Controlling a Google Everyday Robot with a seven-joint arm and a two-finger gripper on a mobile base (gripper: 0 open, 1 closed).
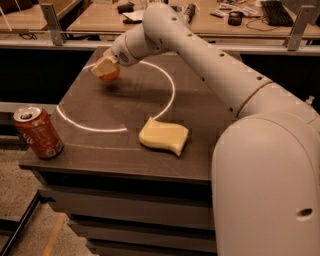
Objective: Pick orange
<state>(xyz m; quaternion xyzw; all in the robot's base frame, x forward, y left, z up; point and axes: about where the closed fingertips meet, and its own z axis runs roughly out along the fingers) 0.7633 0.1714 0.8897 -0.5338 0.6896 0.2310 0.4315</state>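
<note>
The orange (112, 76) is at the far left of the dark table (125, 165), between the pale fingers (101, 67) of my gripper (106, 70). The gripper is shut on the orange and holds it just above the tabletop, with a shadow under it. The white arm reaches in from the right and covers the top of the fruit. The orange's lower half shows below the fingers.
A red soda can (38, 132) stands at the table's front left corner. A pale yellow curved sponge (163, 136) lies near the middle front. A white circle line (167, 102) is marked on the top. A cluttered desk (240, 15) stands behind.
</note>
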